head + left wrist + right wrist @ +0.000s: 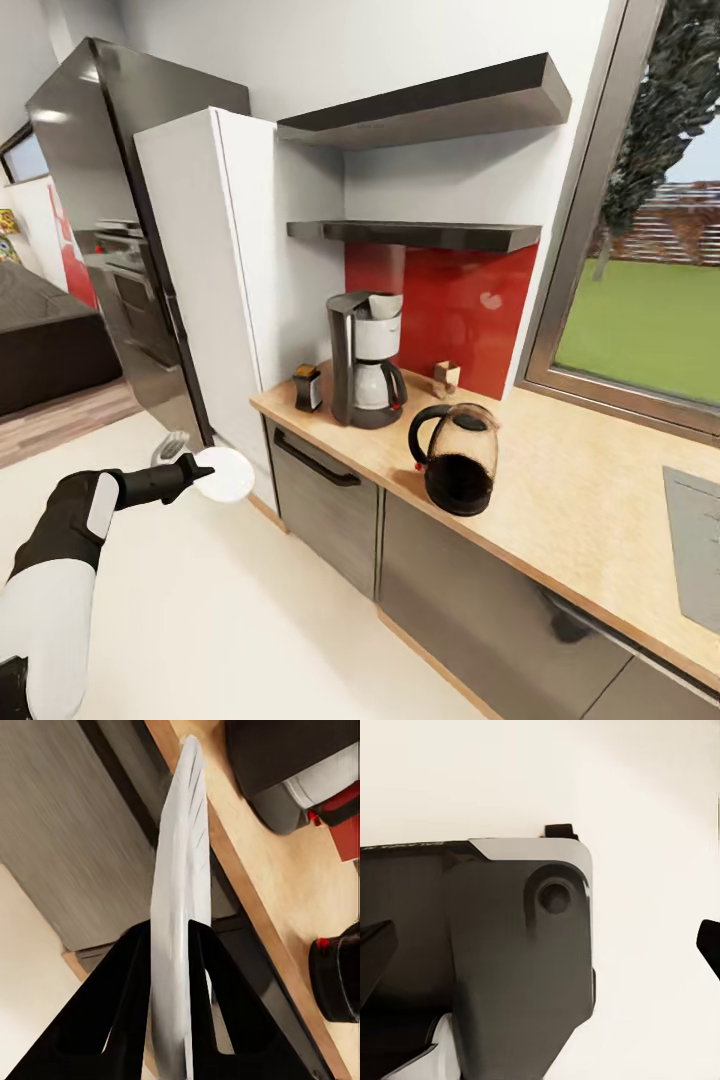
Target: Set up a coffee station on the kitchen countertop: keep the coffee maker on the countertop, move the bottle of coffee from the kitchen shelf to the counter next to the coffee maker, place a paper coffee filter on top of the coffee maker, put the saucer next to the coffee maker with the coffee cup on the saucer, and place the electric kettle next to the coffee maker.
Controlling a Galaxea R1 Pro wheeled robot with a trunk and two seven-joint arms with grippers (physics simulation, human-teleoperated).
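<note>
White china in transit: the robot's left hand (197,473) is carrying the saucer (226,474) toward the worktop (560,500), its two fingers (124,1009) pinching the plate's rim on edge.

Out over the floor, short of the worktop's near corner, the saucer is reading as light, rigid, smooth and breakable, so the thin-rim grip is looking slip-prone; setting it down flat and gently would be the safer course. One coffee maker (365,360) is standing against the red backsplash with one paper coffee filter (385,305) in its basket, one bottle of coffee (307,387) just beside it, one electric kettle (457,458) nearer the front edge, and one small brown box (446,378) behind. Two black wall shelves (420,234) are hanging above. The right hand is wide open.
</note>
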